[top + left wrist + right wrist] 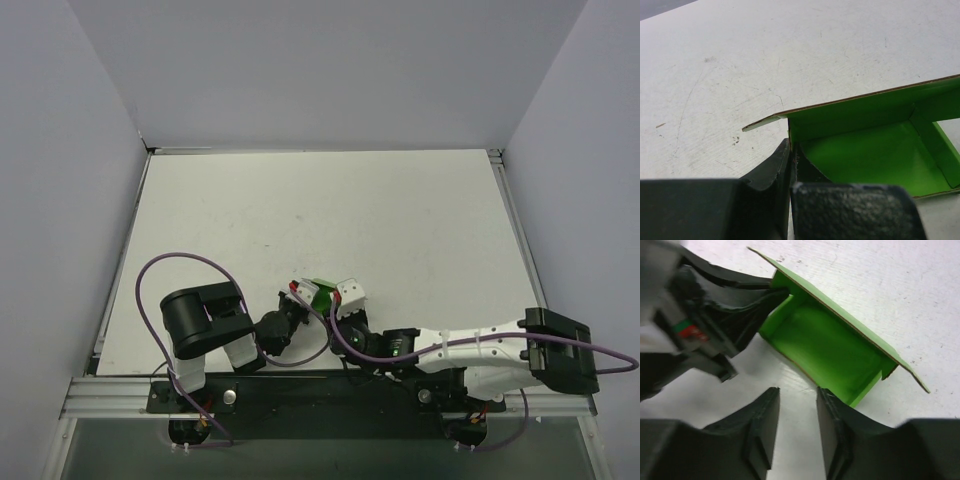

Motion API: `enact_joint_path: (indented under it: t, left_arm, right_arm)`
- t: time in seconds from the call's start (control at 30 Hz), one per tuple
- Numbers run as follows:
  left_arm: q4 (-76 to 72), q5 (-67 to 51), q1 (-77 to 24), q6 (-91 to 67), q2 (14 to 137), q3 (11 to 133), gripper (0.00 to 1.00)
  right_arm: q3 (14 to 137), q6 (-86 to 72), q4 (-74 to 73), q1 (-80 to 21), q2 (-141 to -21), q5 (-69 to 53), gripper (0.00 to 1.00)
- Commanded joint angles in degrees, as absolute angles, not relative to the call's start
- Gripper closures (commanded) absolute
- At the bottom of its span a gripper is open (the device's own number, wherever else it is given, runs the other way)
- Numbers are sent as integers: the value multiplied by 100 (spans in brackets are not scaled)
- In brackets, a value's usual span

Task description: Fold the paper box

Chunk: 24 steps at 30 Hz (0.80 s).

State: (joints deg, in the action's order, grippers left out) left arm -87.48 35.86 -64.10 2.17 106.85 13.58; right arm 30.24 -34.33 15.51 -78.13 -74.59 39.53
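The paper box is bright green card, an open tray with raised walls and a flap, lying on the white table between the two grippers near the front edge. In the left wrist view the box fills the right half, and my left gripper is shut on its near left wall. In the right wrist view the box lies just beyond my right gripper, which is open and empty, its right finger touching or nearly touching the box's near edge. The left gripper shows there clamped on the box's left end.
The white table stretches away behind the box, bounded by pale walls at left, right and back. The metal rail with both arm bases runs along the near edge.
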Motion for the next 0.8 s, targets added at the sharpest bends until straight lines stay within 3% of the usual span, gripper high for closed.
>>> enact_joint_path:
  t: [0.0,0.17,0.33,0.5,0.77]
  left_arm:
    - [-9536,3445,-6504,132,11048,1055,100]
    - [-9545,3480,-6504,158,11048,1046,100]
    - [-9536,3472,-6513,185,11057,1046,100]
    - [-9536,3472,-6513,202,11057,1046,100]
    - [-9527,3445,-6556,202,11074,1055,100]
  right_arm:
    - [3261,-3637,775,-8077,-6813,4333,58]
    - [3278,-3946,133,-8086,-5934,4517,46]
    - [3269,-4533,18,-7088,-5169,3694,40]
    - [3348,-5282,-176,-5899,-5202,2270,37]
    - [3340,-5615,-44,-5537,-5572,1933,33]
